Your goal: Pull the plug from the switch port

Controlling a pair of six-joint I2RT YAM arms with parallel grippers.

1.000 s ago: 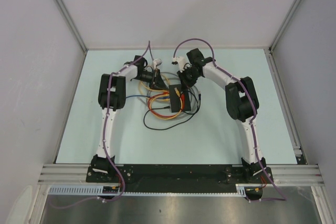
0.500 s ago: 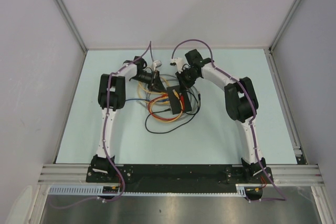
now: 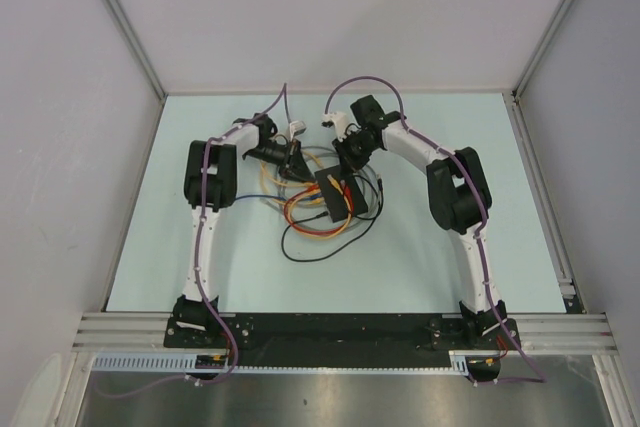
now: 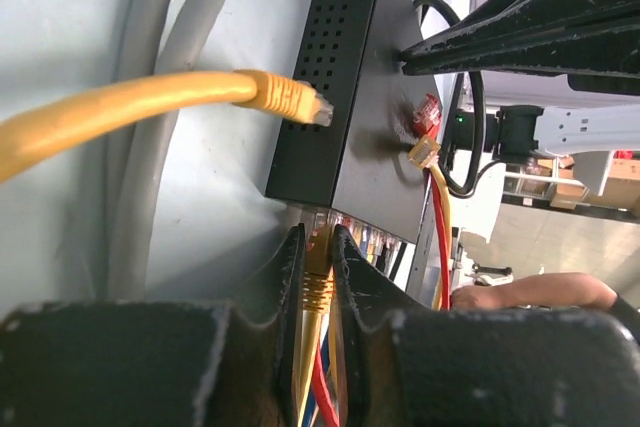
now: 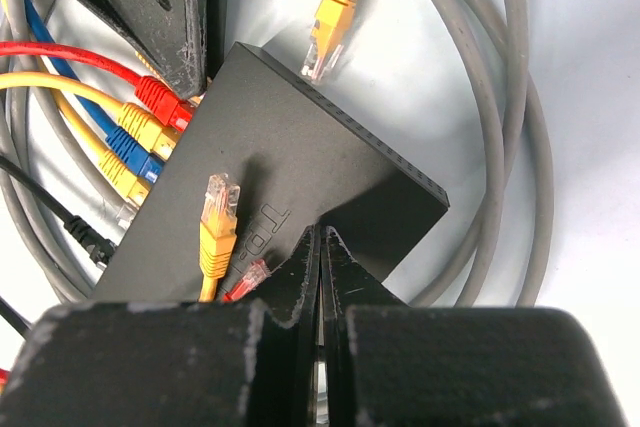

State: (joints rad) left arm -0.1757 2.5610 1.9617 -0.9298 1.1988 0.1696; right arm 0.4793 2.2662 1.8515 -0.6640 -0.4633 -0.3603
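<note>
Your left hand (image 4: 318, 247) is clamped on a yellow plug (image 4: 317, 285) seated in the switch (image 4: 375, 127) just ahead. Beyond, your right hand (image 5: 320, 245), fully closed, pins the switch's top. If it slips, the switch drags along.

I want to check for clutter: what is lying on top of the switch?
A loose yellow plug and a red plug lie on the switch; the shut right tool hides what is beneath it.
</note>
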